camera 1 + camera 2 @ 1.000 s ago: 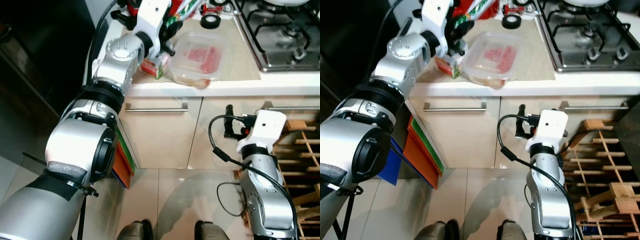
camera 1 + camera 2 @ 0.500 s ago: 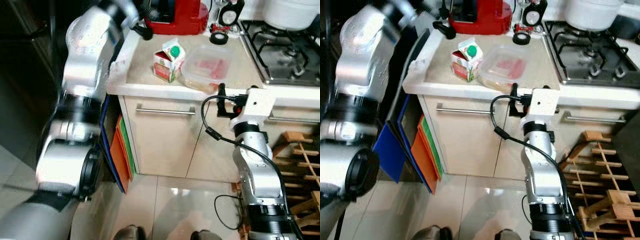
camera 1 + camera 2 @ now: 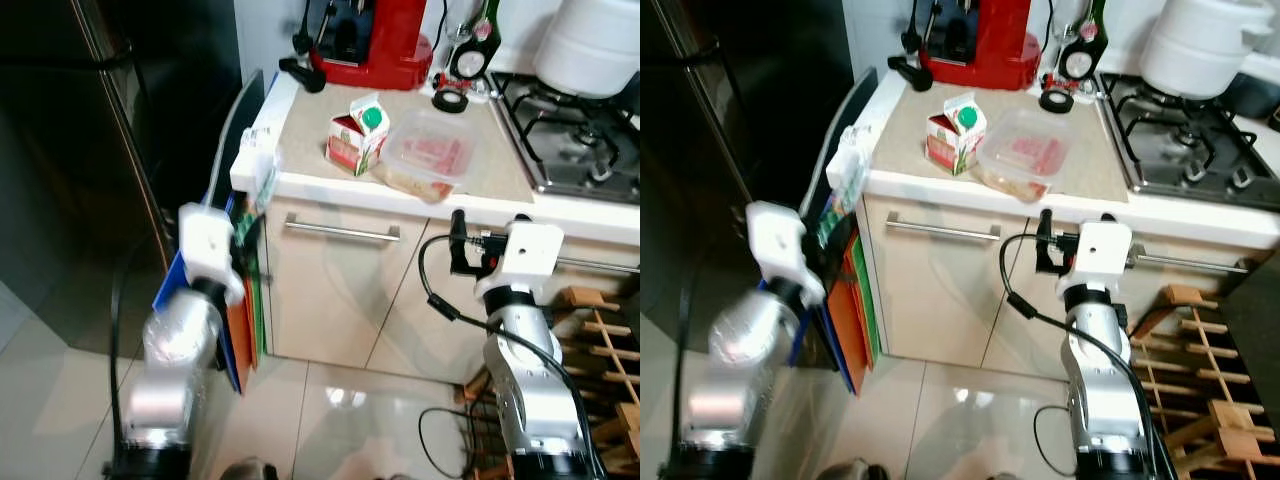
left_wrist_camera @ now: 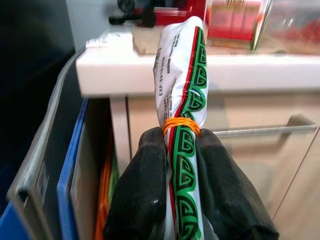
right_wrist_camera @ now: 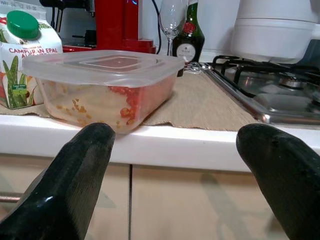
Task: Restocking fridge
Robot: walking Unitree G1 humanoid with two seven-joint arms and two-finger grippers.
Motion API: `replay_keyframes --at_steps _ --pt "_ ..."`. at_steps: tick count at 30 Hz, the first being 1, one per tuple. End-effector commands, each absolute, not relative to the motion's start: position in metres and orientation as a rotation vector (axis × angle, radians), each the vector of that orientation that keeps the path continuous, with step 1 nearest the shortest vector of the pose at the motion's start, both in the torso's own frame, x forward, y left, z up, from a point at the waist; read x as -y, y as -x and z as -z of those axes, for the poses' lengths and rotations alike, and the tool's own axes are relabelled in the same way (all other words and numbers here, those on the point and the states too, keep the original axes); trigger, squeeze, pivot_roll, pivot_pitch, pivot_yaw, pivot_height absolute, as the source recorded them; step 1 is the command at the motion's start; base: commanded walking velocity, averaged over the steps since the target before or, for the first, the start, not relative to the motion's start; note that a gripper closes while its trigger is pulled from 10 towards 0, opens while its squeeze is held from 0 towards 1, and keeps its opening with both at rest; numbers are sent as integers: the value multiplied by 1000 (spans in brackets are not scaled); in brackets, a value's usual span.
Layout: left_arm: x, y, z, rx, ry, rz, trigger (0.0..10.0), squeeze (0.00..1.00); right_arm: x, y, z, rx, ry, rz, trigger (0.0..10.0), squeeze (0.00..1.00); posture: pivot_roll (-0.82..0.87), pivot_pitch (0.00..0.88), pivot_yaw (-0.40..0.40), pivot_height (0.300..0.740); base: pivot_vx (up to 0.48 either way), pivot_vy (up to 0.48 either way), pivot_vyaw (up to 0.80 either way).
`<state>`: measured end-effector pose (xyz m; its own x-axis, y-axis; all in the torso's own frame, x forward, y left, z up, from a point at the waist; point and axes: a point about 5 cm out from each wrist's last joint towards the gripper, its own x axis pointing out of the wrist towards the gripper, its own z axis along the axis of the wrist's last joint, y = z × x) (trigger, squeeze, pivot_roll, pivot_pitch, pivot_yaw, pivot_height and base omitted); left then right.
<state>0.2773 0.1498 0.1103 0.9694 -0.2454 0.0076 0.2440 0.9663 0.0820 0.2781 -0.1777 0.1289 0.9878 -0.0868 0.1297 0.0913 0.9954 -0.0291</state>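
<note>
since the left arm has come down from over the surface (image 3: 300, 150) to a low position beside the cabinet front, the left gripper (image 4: 180, 165) now carries the rolled packet (image 4: 181, 100) away from the worktop. its jaws are closed narrow on the packet just below the orange rubber band (image 4: 181, 122), and the packet stands upright above the fingertips (image 4: 145, 190), with its upper end above the edge of the surface. the head camera has also shifted, bringing the dark fridge (image 3: 90, 150) into view on the far side of the left gripper from the cabinets. judged from this, the pickup step is complete and the carry toward the fridge is in hand; the fridge door appears shut, so opening it is likely to come first.

the right gripper (image 5: 180, 165) is held in front of the cabinet with its jaws wide apart and empty. ahead of and above it on the surface sit the lidded plastic container (image 5: 105, 85) and, just beside that, the milk carton (image 5: 22, 55), both awaiting transfer.
</note>
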Motion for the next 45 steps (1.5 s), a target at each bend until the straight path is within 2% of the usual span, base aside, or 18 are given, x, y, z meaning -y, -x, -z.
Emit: replay_keyframes --at_steps 1,6,14,31,45 --pt "-145 -283 -120 74 -126 236 10000 0 177 -279 -130 143 24 79 10000 0 -5 0 -35 740 0 0 0" --pt "-130 -301 -129 86 -116 224 10000 0 171 -286 -124 128 49 58 10000 0 -24 0 -34 740 0 0 -405" --pt "-121 -309 -134 113 -146 253 10000 0 170 -289 -124 130 80 52 10000 0 -39 0 -19 740 0 0 -141" --pt "-116 -311 -141 137 -111 242 10000 0 165 -298 -120 123 71 25 10000 0 -28 0 -32 740 0 0 0" --pt "-118 -309 -139 132 -97 247 10000 0 165 -298 -116 106 61 26 10000 0 -22 0 -30 740 -339 0 0"
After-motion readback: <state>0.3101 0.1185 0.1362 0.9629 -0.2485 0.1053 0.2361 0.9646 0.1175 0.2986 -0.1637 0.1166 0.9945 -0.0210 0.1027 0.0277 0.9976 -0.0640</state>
